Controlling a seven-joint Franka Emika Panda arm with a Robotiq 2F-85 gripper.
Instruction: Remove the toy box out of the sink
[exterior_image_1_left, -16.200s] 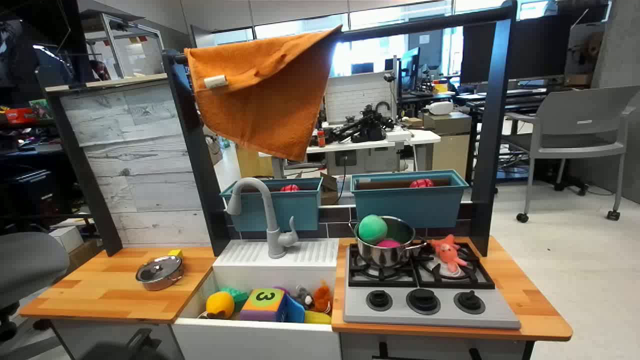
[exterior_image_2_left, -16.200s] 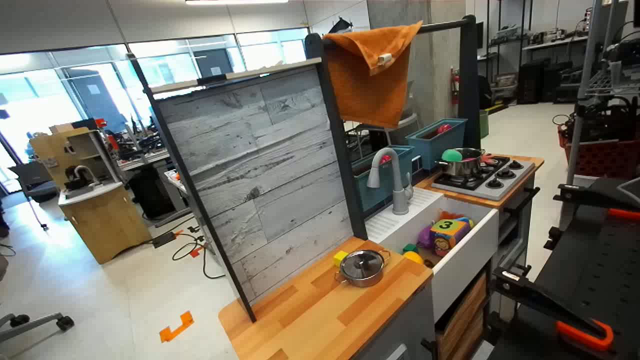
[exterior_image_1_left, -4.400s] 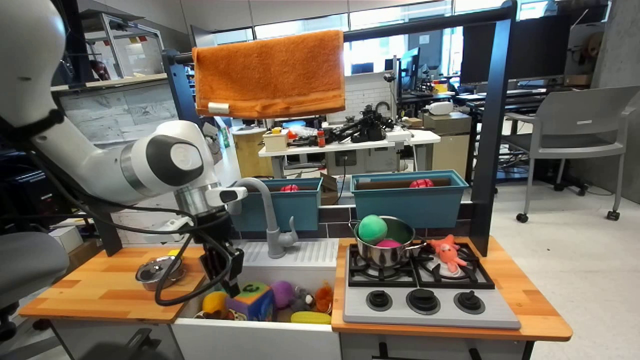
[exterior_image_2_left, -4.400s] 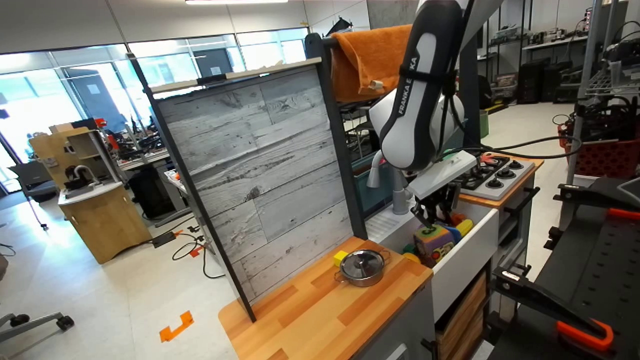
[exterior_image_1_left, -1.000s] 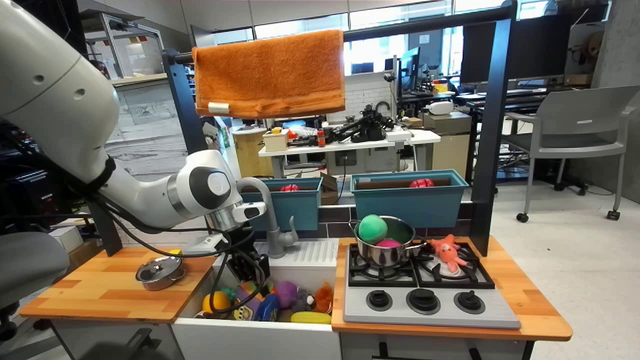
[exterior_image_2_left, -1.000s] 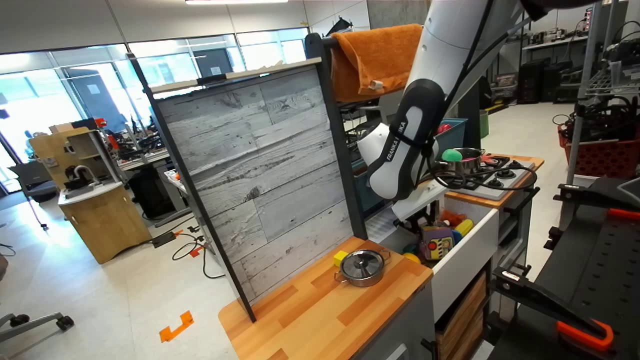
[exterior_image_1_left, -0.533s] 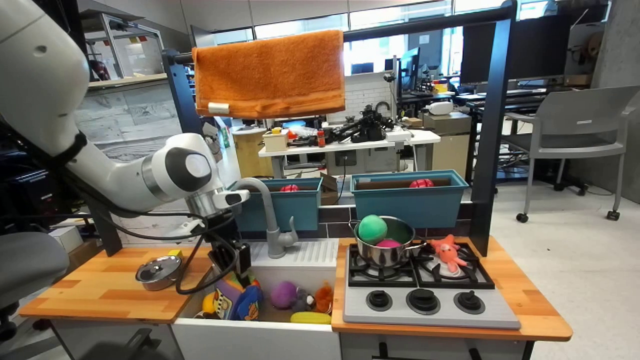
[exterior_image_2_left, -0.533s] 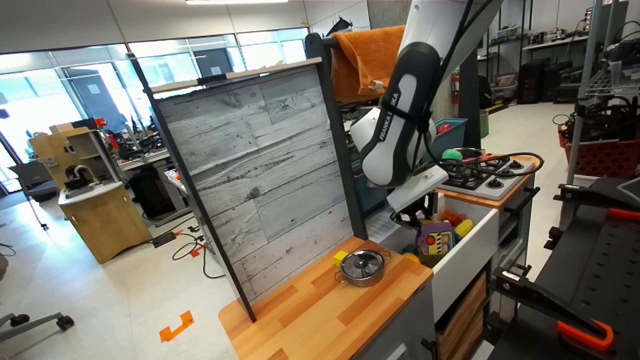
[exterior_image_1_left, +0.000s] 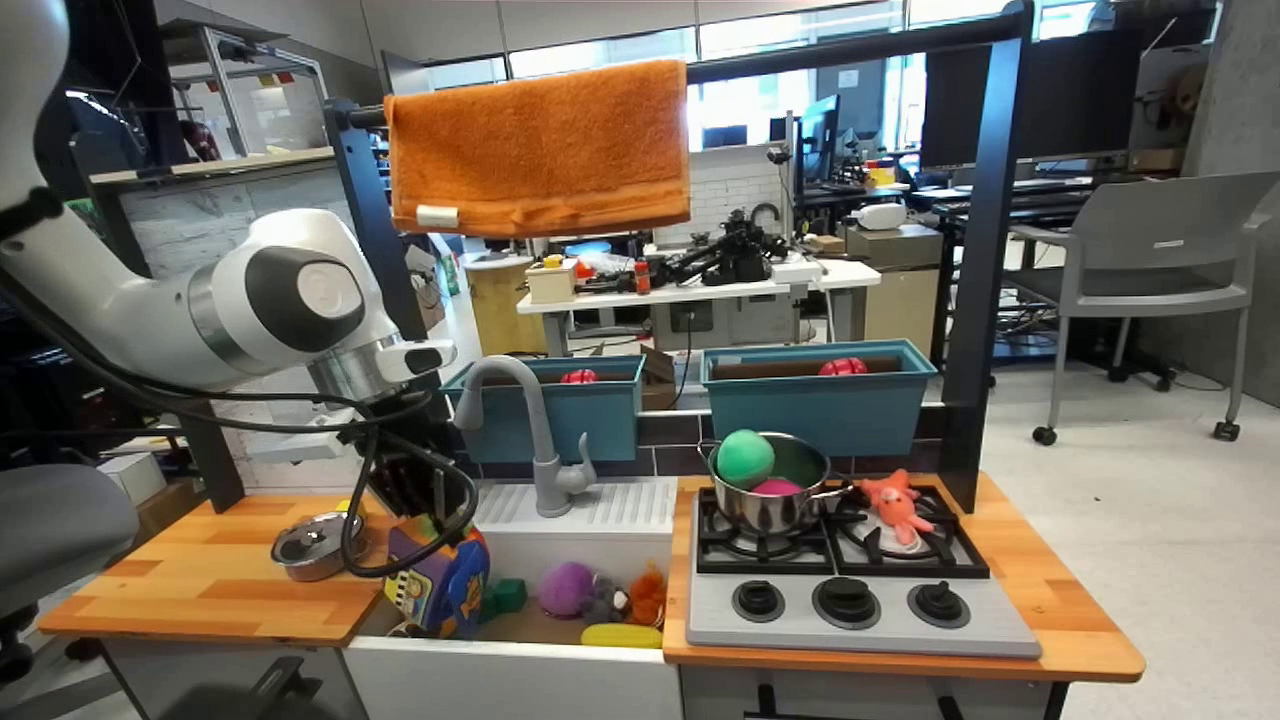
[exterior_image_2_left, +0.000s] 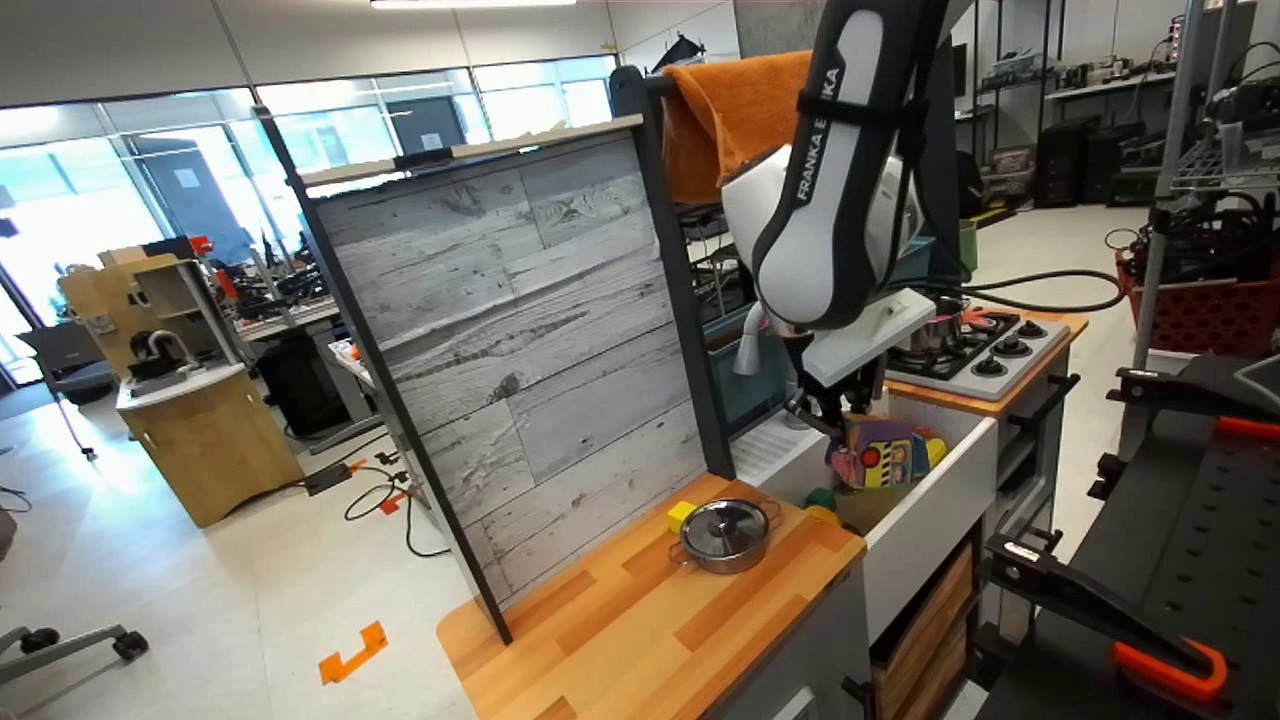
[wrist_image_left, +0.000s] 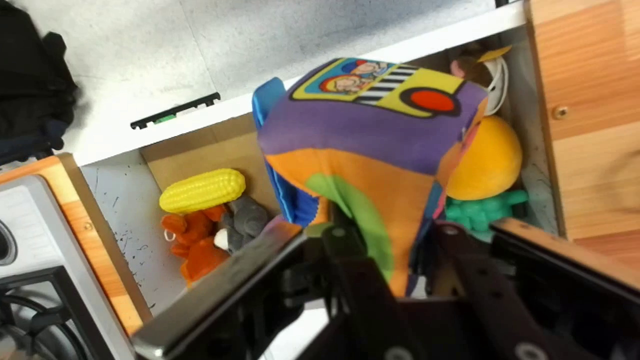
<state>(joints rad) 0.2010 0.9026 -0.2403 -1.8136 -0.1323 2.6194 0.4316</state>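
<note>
Black-trimmed white jointed robot arm (exterior_image_1_left: 140, 322) reaches over the light wooden play-kitchen counter (exterior_image_1_left: 215, 590). White rectangular sink (exterior_image_1_left: 520, 682) is set into it, flat grey stovetop (exterior_image_1_left: 805, 641) with black burners next to that. Orange terry towel (exterior_image_1_left: 540, 145) hangs folded on a black rail (exterior_image_1_left: 850, 45); two teal trough-shaped planters (exterior_image_1_left: 815, 415) sit behind the counter. Grey curved faucet (exterior_image_1_left: 539, 432) stands at the back of the sink.

Purple, orange and green boxy cloth toy box (wrist_image_left: 367, 145) — held, tilted, over the sink's end away from the stovetop. Can't tell whether its lower edge clears the rim. Black two-finger gripper (wrist_image_left: 392, 232) is clamped on one end of it, cloth bunched between the fingers in the wrist view.

Round shiny steel pot (exterior_image_1_left: 765, 516) on the stovetop; low steel pan (exterior_image_2_left: 725, 537), lid on, on the counter. Salmon plush star (exterior_image_1_left: 900, 506) lies near the pot. In the sink — knobbly yellow corn (wrist_image_left: 202, 191), orange plush animal (wrist_image_left: 199, 254) just beside it, yellow-orange round toy (wrist_image_left: 487, 160), purple ball (exterior_image_1_left: 567, 588), grey plush (wrist_image_left: 247, 218), lumpy green toy (wrist_image_left: 475, 211). Green ball (exterior_image_1_left: 745, 458) and pink ball (exterior_image_1_left: 778, 487) sit inside the pot. Yellow cube (exterior_image_2_left: 680, 515) just beside the pan.
</note>
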